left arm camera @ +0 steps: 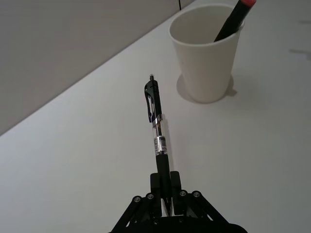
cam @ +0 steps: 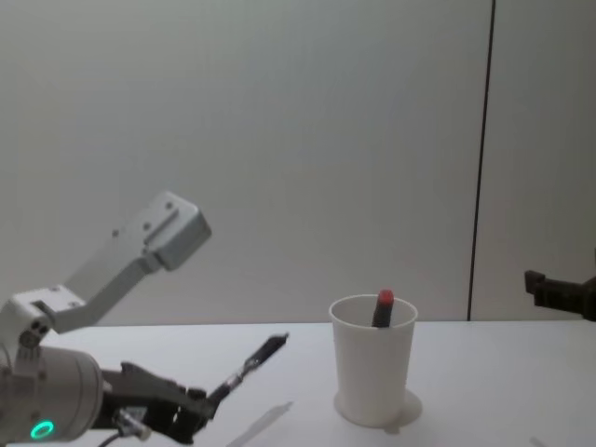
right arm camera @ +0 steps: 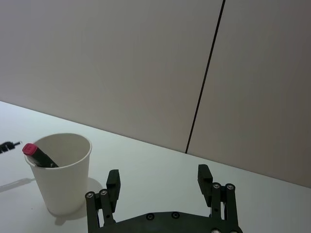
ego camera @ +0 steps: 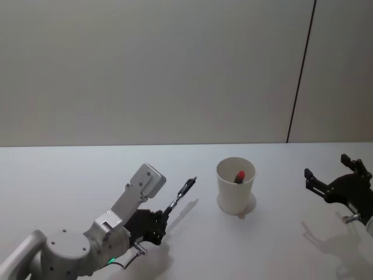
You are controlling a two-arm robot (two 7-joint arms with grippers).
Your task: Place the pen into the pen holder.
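A black clip pen (left arm camera: 157, 127) with a clear barrel, clamped at its lower end by the left gripper (left arm camera: 165, 187), slants up toward the pen holder (ego camera: 235, 189). This white tapered paper cup stands upright on the counter (ego camera: 70, 175) with a red-tipped marker (ego camera: 239, 175) leaning inside.

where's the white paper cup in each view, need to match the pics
Head view: white paper cup right of centre on the table.
Chest view: cup right of centre, side-on.
Left wrist view: cup beyond the black pen held by the left gripper.
Right wrist view: cup beyond the open right gripper, to one side.
Shared landmark: the red-capped pen inside it.
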